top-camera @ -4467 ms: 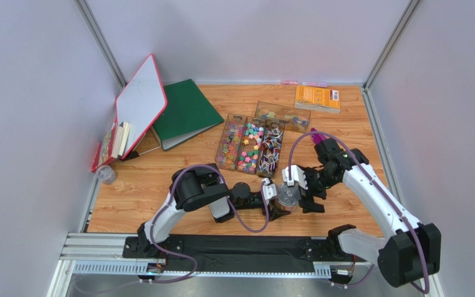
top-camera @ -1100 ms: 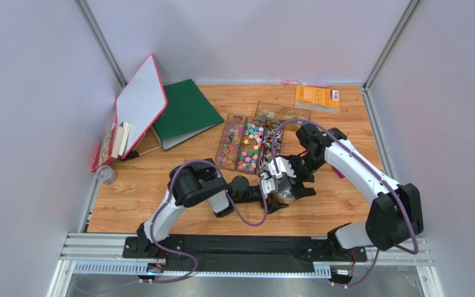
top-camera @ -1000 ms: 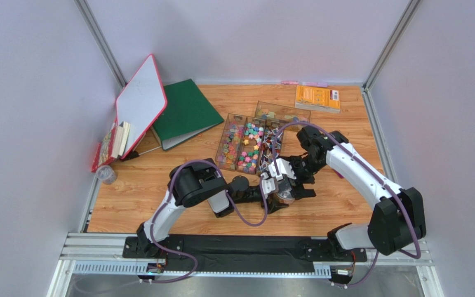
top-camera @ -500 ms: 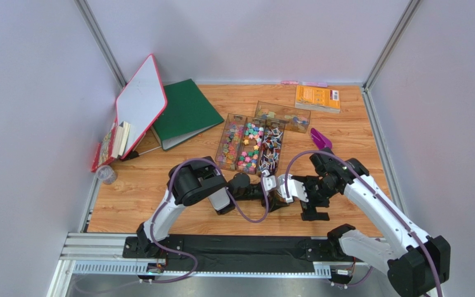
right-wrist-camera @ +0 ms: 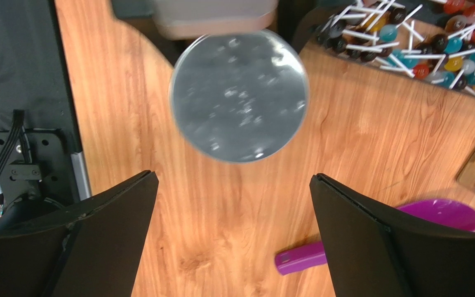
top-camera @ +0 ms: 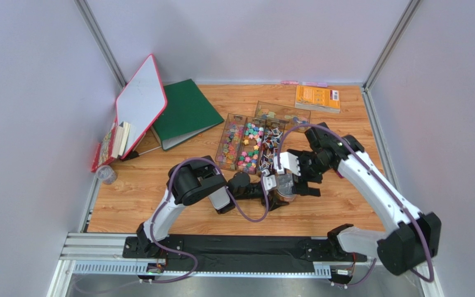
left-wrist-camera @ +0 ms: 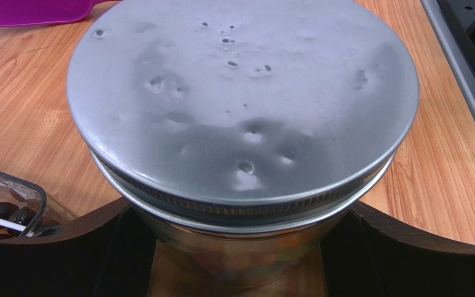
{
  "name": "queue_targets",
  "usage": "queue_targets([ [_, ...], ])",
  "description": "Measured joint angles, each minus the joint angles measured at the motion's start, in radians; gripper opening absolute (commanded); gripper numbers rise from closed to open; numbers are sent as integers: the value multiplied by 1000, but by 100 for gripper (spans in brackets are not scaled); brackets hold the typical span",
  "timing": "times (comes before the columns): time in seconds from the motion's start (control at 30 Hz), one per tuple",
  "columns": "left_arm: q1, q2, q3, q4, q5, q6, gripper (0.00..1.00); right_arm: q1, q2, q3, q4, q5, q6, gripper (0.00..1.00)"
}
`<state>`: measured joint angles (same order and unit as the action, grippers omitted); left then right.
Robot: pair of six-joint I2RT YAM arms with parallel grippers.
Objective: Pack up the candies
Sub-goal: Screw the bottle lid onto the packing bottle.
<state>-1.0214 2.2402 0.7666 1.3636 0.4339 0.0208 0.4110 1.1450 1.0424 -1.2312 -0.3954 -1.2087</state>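
Note:
The candies (top-camera: 249,145) fill three clear trays side by side at mid-table; the lollipops on white sticks also show in the right wrist view (right-wrist-camera: 419,37). My left gripper (top-camera: 271,192) is shut on a glass jar (top-camera: 283,187) with a dented grey metal lid (left-wrist-camera: 240,105). Coloured candies show dimly through the jar's glass (left-wrist-camera: 246,260). My right gripper (top-camera: 307,176) is open and empty, hovering just right of the jar, with the lid below it (right-wrist-camera: 239,96). The purple scoop (right-wrist-camera: 382,238) lies on the wood beside the jar.
A fourth clear tray (top-camera: 282,116) stands behind the three. An orange book (top-camera: 317,98) lies at the back right. A green binder (top-camera: 184,111) and a whiteboard (top-camera: 141,102) sit at the back left. A small jar (top-camera: 105,174) lies at the left edge.
My right arm shifted and rose a little beside the jar, staying open. My left gripper has kept hold of the jar.

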Motion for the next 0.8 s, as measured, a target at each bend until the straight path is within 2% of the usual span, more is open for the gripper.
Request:
queue_targets([
  [0.2, -3, -5, 0, -8, -2, 16, 0, 5, 291, 202, -39, -31, -24, 100],
  [0.3, -4, -7, 0, -11, -1, 26, 0, 15, 361, 242, -55, -37, -36, 100],
  [0.8, -5, -16, 0, -25, -2, 38, 0, 85, 344, 160, -75, -42, -45, 100],
])
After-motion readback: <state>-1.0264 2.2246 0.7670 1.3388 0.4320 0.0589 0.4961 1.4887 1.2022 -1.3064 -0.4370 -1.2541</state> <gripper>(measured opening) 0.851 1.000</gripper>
